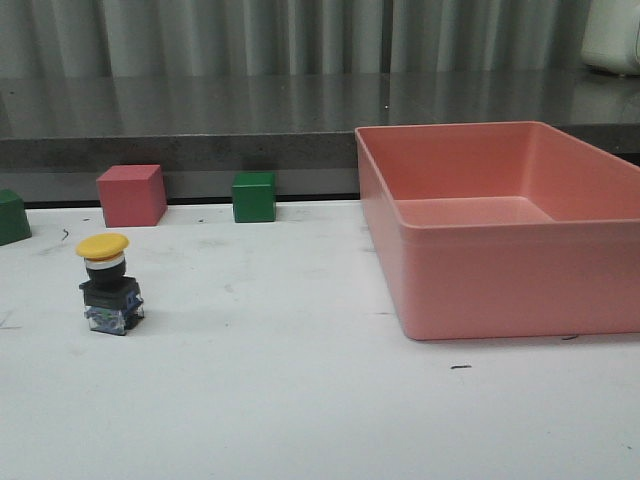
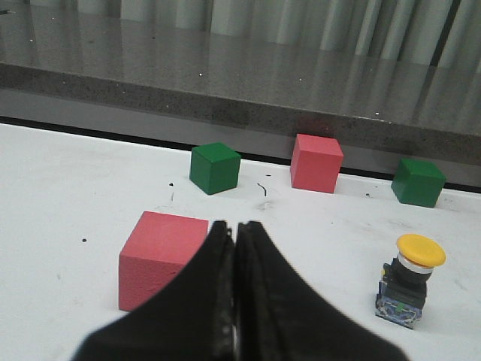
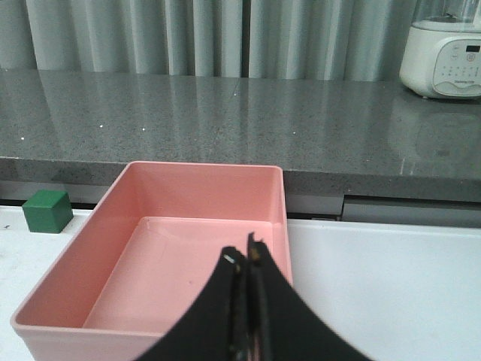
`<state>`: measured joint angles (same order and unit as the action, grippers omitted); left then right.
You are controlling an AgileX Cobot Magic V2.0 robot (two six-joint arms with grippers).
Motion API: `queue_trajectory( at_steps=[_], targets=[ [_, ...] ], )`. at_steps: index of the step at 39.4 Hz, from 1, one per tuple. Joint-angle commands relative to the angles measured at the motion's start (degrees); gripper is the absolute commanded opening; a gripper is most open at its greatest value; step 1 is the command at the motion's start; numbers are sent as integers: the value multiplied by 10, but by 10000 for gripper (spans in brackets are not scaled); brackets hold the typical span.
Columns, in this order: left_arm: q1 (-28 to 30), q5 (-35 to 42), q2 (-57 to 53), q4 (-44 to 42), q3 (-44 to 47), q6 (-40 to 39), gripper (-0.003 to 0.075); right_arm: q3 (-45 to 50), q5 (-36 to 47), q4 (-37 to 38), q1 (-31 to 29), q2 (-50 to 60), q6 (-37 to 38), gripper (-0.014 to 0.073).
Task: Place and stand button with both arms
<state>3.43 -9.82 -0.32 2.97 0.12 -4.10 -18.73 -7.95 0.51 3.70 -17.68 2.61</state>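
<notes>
The button (image 1: 108, 284) stands upright on the white table at the left, yellow cap up, clear contact block down. It also shows in the left wrist view (image 2: 409, 282). My left gripper (image 2: 235, 227) is shut and empty, well to the side of the button, with a pink cube (image 2: 159, 254) just behind its fingers. My right gripper (image 3: 244, 254) is shut and empty, hanging over the near edge of the pink bin (image 3: 75, 259). Neither gripper shows in the front view.
The large pink bin (image 1: 450, 280) fills the right of the table. A pink cube (image 1: 131, 194) and two green cubes (image 1: 254, 196) (image 1: 12, 217) stand along the table's back edge by a grey counter. A white appliance (image 3: 443, 49) sits on that counter.
</notes>
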Motion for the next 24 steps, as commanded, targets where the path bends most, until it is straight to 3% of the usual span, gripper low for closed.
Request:
queue_trajectory(
  at_steps=[1, 16, 24],
  targets=[
    [-2, 51, -14, 5, 5, -3, -20, 12, 46, 7, 2, 9, -5, -62],
    [-2, 51, -14, 5, 5, -3, -20, 200, 38, -5, 2, 146, -5, -62],
    [-2, 51, -12, 5, 5, -3, -20, 200, -10, -5, 2, 191, -5, -62]
  ],
)
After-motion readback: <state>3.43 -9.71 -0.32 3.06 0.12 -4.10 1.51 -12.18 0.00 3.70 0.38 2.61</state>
